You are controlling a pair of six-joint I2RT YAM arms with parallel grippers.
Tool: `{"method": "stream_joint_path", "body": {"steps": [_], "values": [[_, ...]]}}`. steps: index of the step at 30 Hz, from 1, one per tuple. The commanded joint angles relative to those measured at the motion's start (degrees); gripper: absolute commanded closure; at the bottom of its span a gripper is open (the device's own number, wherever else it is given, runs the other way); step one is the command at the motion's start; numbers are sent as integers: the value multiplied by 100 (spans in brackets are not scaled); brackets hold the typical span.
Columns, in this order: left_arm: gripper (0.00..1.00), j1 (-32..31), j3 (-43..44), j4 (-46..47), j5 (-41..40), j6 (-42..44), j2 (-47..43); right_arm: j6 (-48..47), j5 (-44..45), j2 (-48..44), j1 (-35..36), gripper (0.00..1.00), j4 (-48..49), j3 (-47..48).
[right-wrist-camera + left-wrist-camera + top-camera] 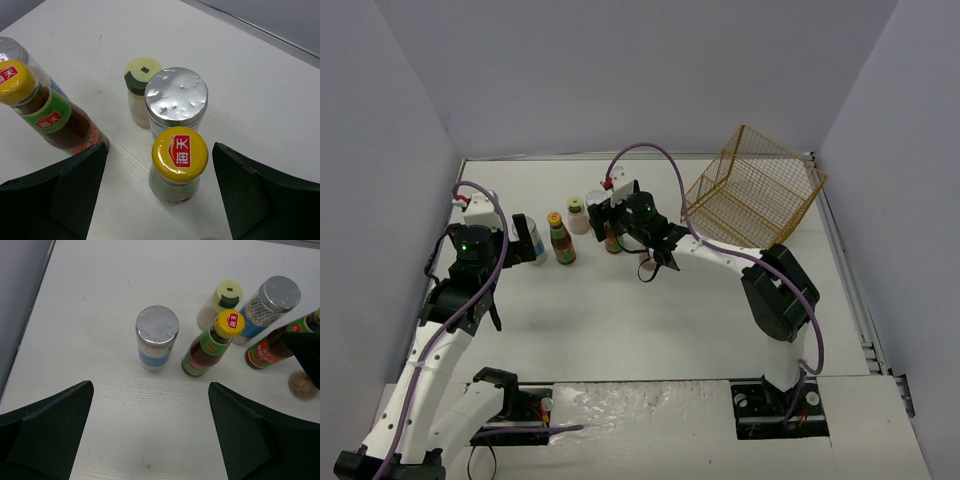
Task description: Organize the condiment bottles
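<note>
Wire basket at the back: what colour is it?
The wire basket is yellow-gold; the top external view shows it best.

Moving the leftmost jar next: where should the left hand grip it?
Take the jar by its straight body at the blue label, from the near side. It stands upright, apart from the sauce bottle, and the open left hand faces it.

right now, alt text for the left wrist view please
A silver-lidded blue-labelled jar stands alone on the white table, ahead of the left gripper, jaws open. To its right cluster a yellow-capped sauce bottle, a green-lidded shaker, a second silver-lidded jar and a second sauce bottle.
</note>
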Motion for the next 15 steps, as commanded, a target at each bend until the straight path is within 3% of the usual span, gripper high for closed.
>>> {"method": "stream_joint_path", "body": {"steps": [1,8,15], "values": [[3,-60,134,368,-81,48,-36,-8,298,105,-4,20,706,382],[3,-86,125,372,-74,57,-36,39,395,290,-4,36,787,379],[3,-95,114,380,-46,50,-45,9,503,22,-6,65,910,115]]}}
